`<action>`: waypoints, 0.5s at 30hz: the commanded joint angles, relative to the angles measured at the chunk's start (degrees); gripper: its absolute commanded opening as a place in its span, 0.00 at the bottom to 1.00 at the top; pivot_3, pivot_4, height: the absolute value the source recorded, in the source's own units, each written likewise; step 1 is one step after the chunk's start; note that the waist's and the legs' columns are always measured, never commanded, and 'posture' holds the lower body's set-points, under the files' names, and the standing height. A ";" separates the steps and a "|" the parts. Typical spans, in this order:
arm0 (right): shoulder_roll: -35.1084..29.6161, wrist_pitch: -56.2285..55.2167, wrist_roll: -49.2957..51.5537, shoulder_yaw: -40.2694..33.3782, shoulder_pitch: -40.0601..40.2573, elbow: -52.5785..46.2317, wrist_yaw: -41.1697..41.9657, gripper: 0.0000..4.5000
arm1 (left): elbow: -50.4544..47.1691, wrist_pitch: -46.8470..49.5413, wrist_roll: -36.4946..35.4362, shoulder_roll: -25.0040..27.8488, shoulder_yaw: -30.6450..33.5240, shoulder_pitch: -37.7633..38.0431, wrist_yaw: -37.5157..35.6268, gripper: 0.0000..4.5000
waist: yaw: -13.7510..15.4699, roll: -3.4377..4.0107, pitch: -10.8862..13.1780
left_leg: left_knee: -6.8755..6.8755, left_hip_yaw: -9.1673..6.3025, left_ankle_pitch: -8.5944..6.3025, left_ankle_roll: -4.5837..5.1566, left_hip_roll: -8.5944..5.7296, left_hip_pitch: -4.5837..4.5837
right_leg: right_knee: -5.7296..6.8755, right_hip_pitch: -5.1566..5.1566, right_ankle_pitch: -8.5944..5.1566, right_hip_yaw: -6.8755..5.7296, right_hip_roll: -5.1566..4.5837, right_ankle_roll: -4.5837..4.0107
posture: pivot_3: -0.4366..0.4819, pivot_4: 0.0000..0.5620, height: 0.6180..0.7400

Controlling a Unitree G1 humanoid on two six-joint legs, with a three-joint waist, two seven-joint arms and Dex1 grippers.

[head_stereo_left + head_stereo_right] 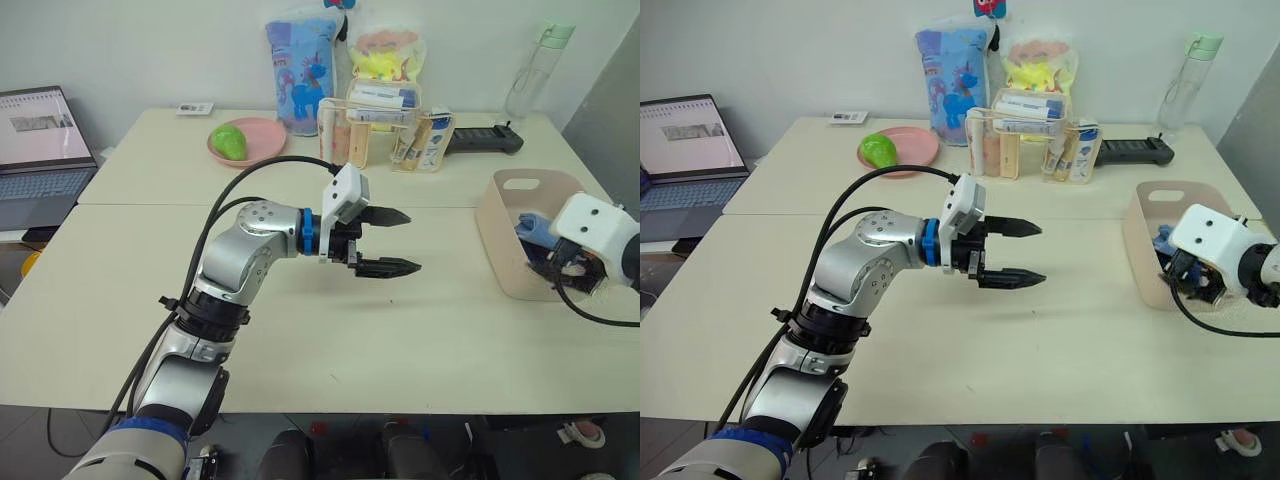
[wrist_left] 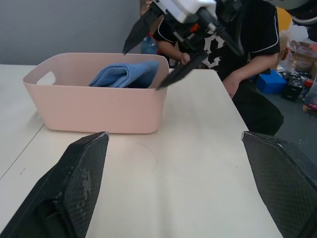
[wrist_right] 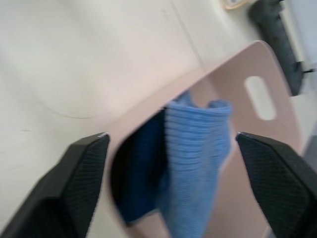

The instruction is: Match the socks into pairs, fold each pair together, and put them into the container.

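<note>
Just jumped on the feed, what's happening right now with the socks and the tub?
The right gripper is open and hangs at the pale pink tub on the robot's right side of the table. A folded light blue sock lies inside the tub beside a dark navy one. The left gripper is open and empty, held above the middle of the table and pointing toward the tub. A person in a black shirt sits beyond the table.

The left gripper hovers over the middle of the worktop, jaws spread wide. The right gripper hangs near the worktop's right edge, jaws parted.
</note>
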 commanded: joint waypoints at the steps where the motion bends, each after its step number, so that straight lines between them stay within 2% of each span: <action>1: -0.62 3.65 3.19 -5.00 -2.37 -2.61 -0.08 0.98 | -0.67 -1.17 0.07 -0.24 0.37 -1.43 -0.29 1.00 | -0.03 0.00 0.00 | 0.00 0.01 0.00 0.01 0.00 0.00 | 0.00 0.00 0.00 0.00 0.00 0.00 | 0.48 0.27 0.69; 6: 0.30 5.42 2.26 -5.48 -6.45 -1.69 -5.99 0.98 | -1.34 -0.95 -0.02 0.01 0.23 -0.91 -0.61 1.00 | -0.02 0.00 0.00 | 0.00 -0.02 0.00 0.00 0.01 0.01 | 0.00 0.00 0.00 0.01 -0.02 0.00 | 0.48 0.27 0.69; 9: -0.32 1.91 -2.69 -1.39 -6.43 0.08 -11.00 0.98 | -1.63 -0.81 -0.03 -0.03 -0.02 -0.64 -0.67 1.00 | -0.01 0.00 0.00 | 0.00 -0.04 0.00 0.00 0.01 -0.01 | -0.01 -0.01 0.00 0.04 -0.03 0.00 | 0.48 0.27 0.69; 11: 1.59 2.11 -4.62 1.71 -6.26 0.11 -14.20 0.98 | -1.76 -0.43 -0.34 -0.32 -0.10 -0.72 -0.70 1.00 | -0.03 0.00 0.00 | 0.00 -0.01 0.01 -0.02 0.00 -0.01 | -0.01 -0.01 0.00 0.06 -0.04 0.00 | 0.48 0.27 0.69; 15: 1.20 -3.55 -12.70 8.08 -1.98 2.97 -19.44 0.98 | -2.22 0.29 -0.94 -0.43 0.04 -0.68 -0.82 1.00 | -0.02 0.00 0.00 | 0.01 -0.02 0.04 -0.07 0.01 -0.04 | 0.01 -0.02 0.00 0.06 -0.04 0.00 | 0.48 0.27 0.69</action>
